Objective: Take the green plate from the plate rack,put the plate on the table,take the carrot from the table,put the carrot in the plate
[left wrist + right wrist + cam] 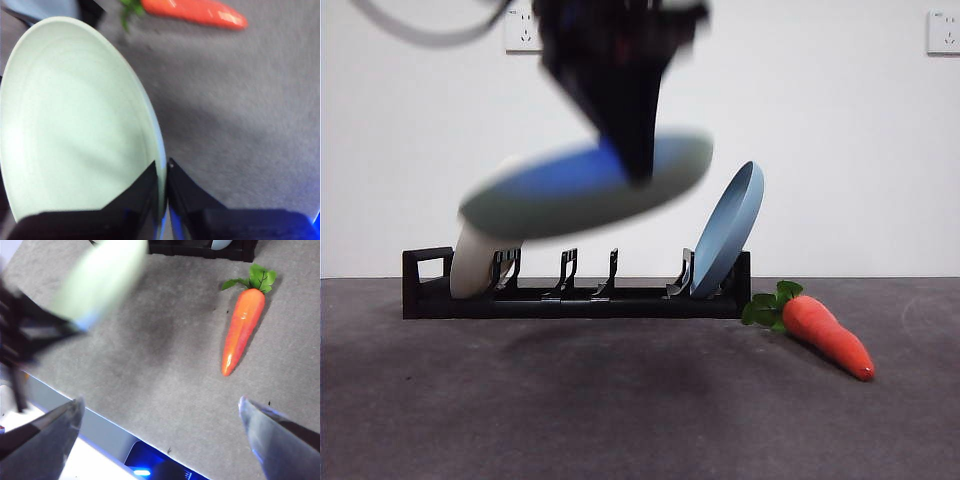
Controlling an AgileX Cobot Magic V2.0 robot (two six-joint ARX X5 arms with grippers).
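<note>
Round pale sage-green plate (585,187) clenched by rim only in left end effector (161,172), liable to slip onto dark grey table (620,400); right end effector (160,415) spread empty.

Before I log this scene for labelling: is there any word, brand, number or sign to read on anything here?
None can be read.
The green plate, carrot, blue plate, cream-white plate and plate rack show no print.
The wall sockets carry no legible marking; too small to tell.
</note>
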